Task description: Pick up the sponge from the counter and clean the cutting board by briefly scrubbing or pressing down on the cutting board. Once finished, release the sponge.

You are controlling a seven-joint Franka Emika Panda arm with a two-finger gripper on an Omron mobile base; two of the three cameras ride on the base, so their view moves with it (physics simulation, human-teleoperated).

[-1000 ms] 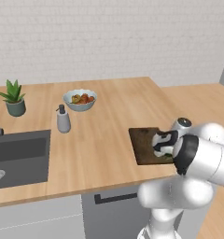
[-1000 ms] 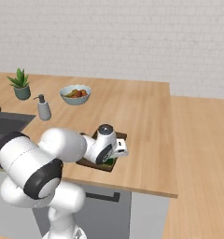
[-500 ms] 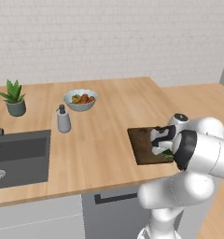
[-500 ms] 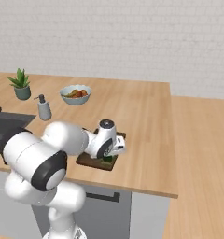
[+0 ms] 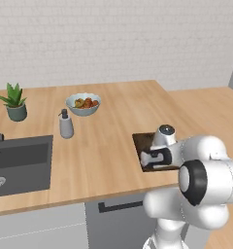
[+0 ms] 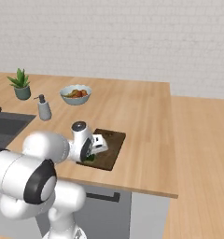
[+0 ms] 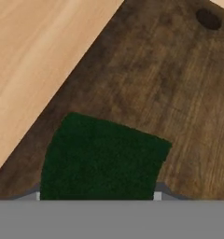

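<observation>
The sponge (image 7: pixel 102 156), dark green on top, lies flat on the cutting board (image 7: pixel 170 88), close to the board's edge beside the bare counter (image 7: pixel 44 51). My gripper (image 7: pixel 98 195) is shut on the sponge, with a fingertip at each of its sides. The board's small hole (image 7: pixel 208 19) is at the far end. In the right base view my gripper (image 6: pixel 89 156) points down at the near left part of the cutting board (image 6: pixel 111 142), and a bit of the green sponge (image 6: pixel 90 158) shows under it. The arm hides most of the cutting board (image 5: pixel 142 141) in the left base view.
A fruit bowl (image 5: pixel 83 103), a soap dispenser (image 5: pixel 66 125) and a potted plant (image 5: pixel 14 102) stand on the counter to the left. The dark sink (image 5: pixel 19 163) is at the far left. The counter's front edge (image 6: pixel 132 186) runs just below the board.
The hand has slid left across the cutting board with the sponge in it, toward the board's near left edge. The jaws have tightened slightly.
</observation>
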